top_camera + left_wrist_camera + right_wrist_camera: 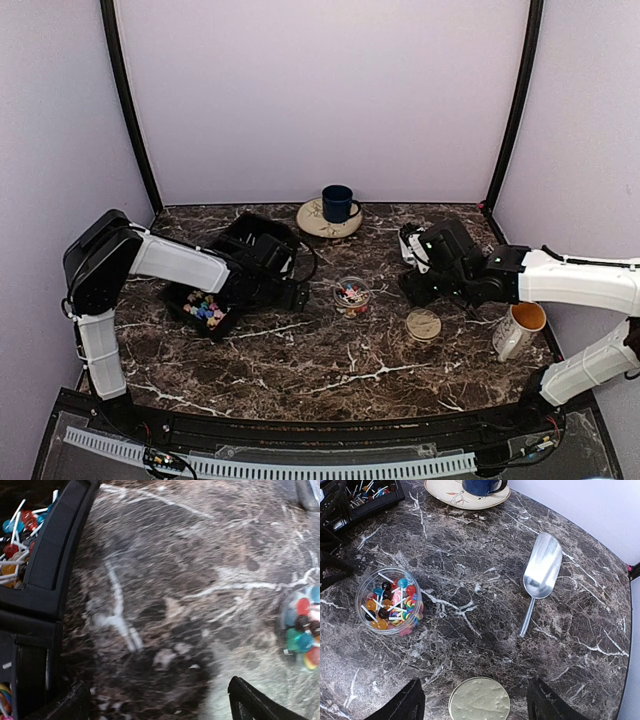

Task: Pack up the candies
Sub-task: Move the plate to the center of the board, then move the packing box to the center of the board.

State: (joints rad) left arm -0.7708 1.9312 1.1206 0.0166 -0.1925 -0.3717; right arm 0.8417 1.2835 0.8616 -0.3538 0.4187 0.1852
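Note:
Candies (390, 602), small bright lollipops on white sticks, fill a small clear round jar (362, 587) standing at mid-table (352, 297). More candies (205, 308) lie in the black tray (180, 300) on the left, and show again in the left wrist view (15, 540). My left gripper (160, 705) hangs open over bare marble between the tray and the jar (302, 640), holding nothing. My right gripper (477, 690) is open above the gold lid (479, 700), which lies flat on the table (423, 324) between the spread fingers.
A metal scoop (540, 575) lies right of the jar. At the back a blue mug (337, 203) stands on a cream plate (312, 222). A cream mug with an orange inside (518, 330) stands at the right edge by the right arm.

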